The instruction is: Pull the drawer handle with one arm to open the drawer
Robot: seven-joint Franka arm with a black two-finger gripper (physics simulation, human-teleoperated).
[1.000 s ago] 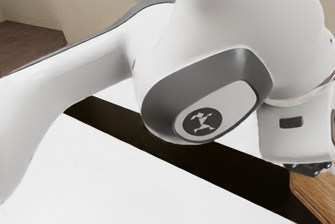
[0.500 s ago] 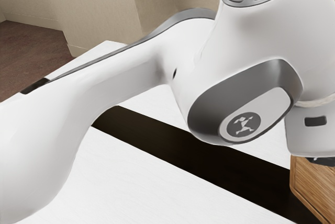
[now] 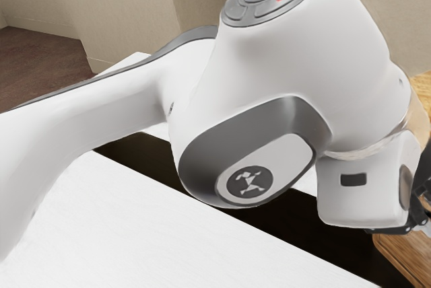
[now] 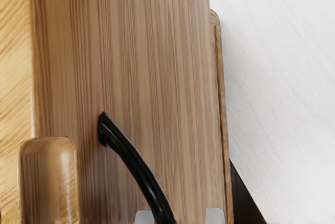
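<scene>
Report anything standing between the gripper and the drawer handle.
Nothing visible does. The black handle lies bare on the wooden drawer front, just under the wrist camera. A rounded wooden post stands beside it, not across it.

The drawer front (image 4: 146, 67) is matt light wood with fine straight grain, its handle (image 4: 133, 166) smooth glossy black, the table (image 4: 277, 77) matt white, the arm (image 3: 303, 66) glossy white plastic.

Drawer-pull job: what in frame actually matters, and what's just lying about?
Job:
- curved black drawer handle
- light wooden drawer front that carries it
- white robot arm

Just there:
- rounded light wooden post beside the handle
- white table top
- black band across the table
- brown floor
</scene>
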